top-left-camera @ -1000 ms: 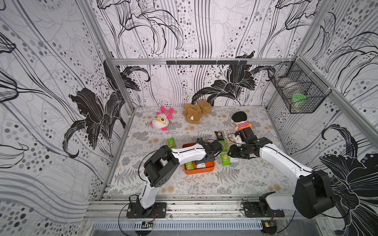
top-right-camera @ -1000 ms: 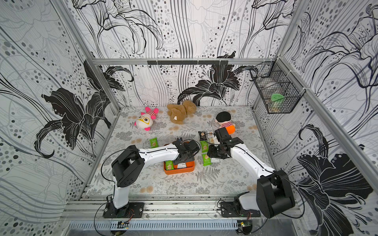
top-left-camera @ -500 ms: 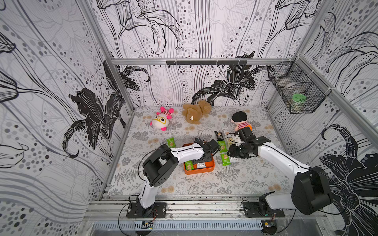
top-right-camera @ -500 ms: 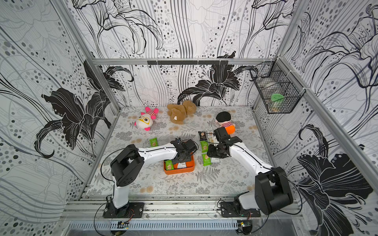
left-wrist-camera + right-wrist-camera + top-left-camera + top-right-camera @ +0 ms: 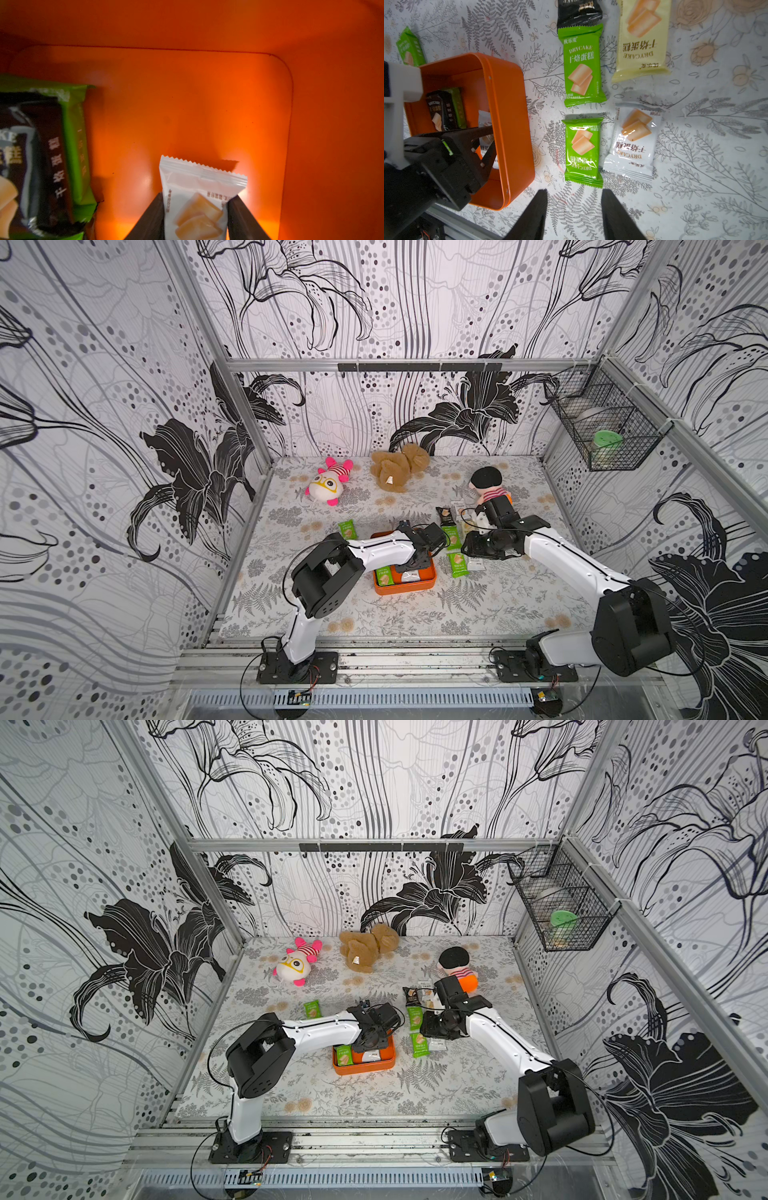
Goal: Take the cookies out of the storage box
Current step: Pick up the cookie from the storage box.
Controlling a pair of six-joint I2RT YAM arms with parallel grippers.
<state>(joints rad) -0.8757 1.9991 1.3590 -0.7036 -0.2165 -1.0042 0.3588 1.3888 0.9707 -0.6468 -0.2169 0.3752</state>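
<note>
A lone green packet (image 5: 347,529) lies near-to-far just beyond the left corner of the orange storage box (image 5: 407,588), where a black packet (image 5: 41,166) rests on a second green packet (image 5: 75,135) at its left side. Further right inside, the left gripper (image 5: 197,196) pinches a white packet (image 5: 203,178) by its long edges, its zigzag seal pointing past the tips. Right of the box, green, white, cream and black cookies (image 5: 582,147) lie near-to-far on the table (image 5: 695,187) by the right gripper (image 5: 574,207), whose jaws are slightly parted and empty.
</note>
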